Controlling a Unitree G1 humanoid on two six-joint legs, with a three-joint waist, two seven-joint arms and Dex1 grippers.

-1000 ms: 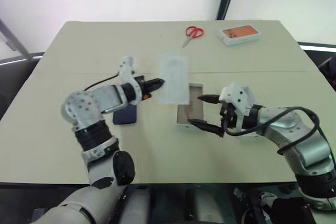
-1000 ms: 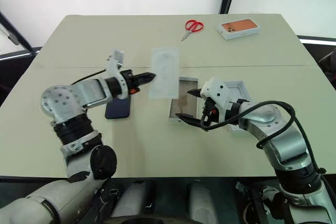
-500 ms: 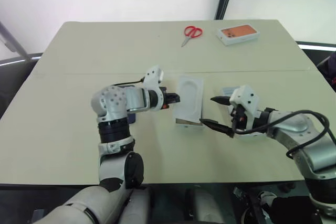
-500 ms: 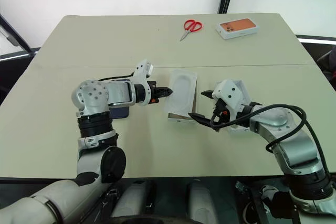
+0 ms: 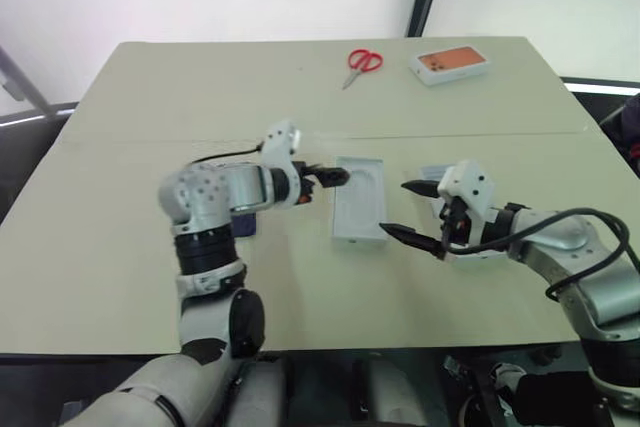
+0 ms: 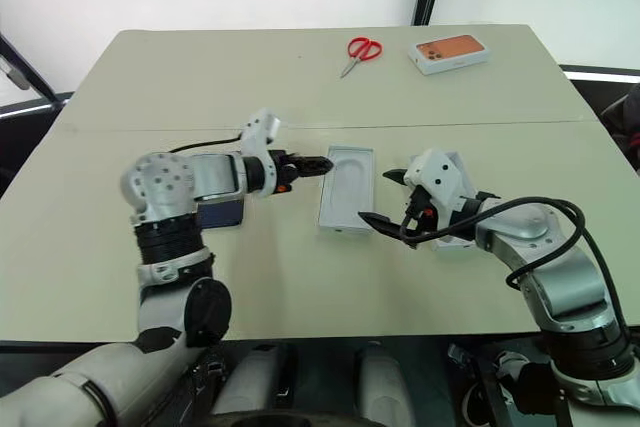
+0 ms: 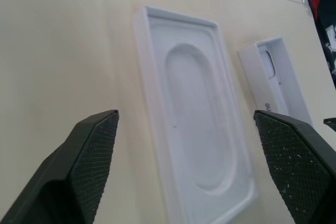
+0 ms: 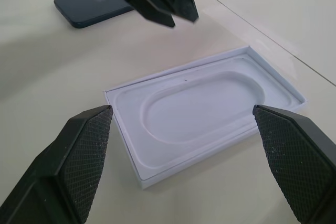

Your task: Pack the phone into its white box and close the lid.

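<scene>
A white insert (image 5: 360, 199) with an oval recess lies flat in the white box, whose rim shows around it. My left gripper (image 5: 338, 176) stands open just left of the insert's far corner, touching nothing. The dark navy phone (image 6: 220, 213) lies on the table behind my left forearm, also seen past the insert in the right wrist view (image 8: 92, 9). My right gripper (image 5: 395, 209) is open beside the insert's right edge, with nothing between its fingers. The lid (image 7: 283, 87) lies inside-up under my right hand.
Red scissors (image 5: 362, 62) and a white box with an orange picture (image 5: 447, 64) lie at the table's far edge. A seam (image 5: 150, 140) crosses the table just beyond my hands.
My left gripper carried the white insert right and down into the box, then opened and let it go. The box's brown floor is now covered. My right gripper stayed open in place.
</scene>
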